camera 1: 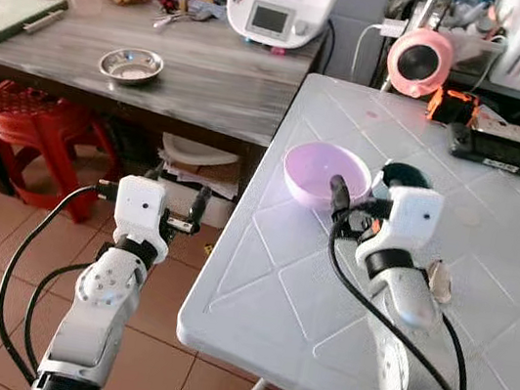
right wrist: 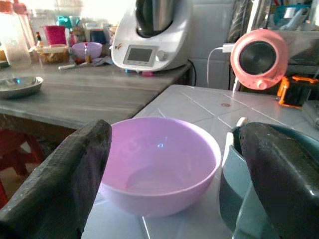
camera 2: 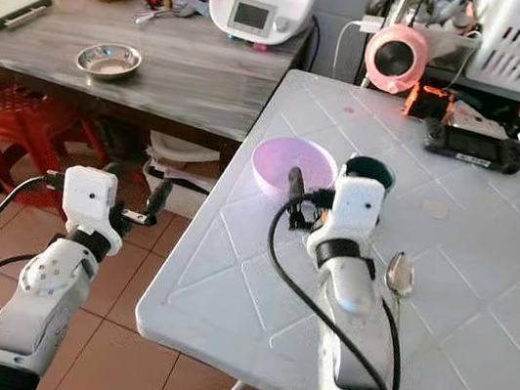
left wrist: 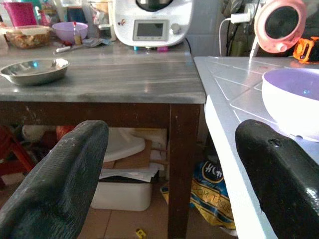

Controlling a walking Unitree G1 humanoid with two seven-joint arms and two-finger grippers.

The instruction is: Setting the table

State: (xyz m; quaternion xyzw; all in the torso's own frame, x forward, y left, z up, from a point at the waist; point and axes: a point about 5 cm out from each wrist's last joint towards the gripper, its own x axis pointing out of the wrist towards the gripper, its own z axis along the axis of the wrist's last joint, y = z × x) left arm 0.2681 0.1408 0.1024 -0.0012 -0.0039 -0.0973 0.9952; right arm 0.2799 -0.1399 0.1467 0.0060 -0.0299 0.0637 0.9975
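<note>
Lilac plastic, round and empty, the bowl is the landmark on the white tiled plastic table: it stands a little in from that table's left edge, on the side nearest the grey wooden counter. Just beside the bowl, to its right, stands a dark teal cup, and nearer the robot, further right again, a metal spoon lies flat on the table. So a bowl, a cup and a spoon appear to be laid as one place; whether more places or pieces are wanted cannot be told. The right gripper hovers directly on the robot's side of the bowl, fingers spread wide with nothing between them, one black finger in line with the bowl and the other before the cup. The left gripper hangs off the table, left of the bowl and over the floor, likewise wide open and empty. A small steel dish sits on the counter, well apart from the bowl, possibly the next item.
</note>
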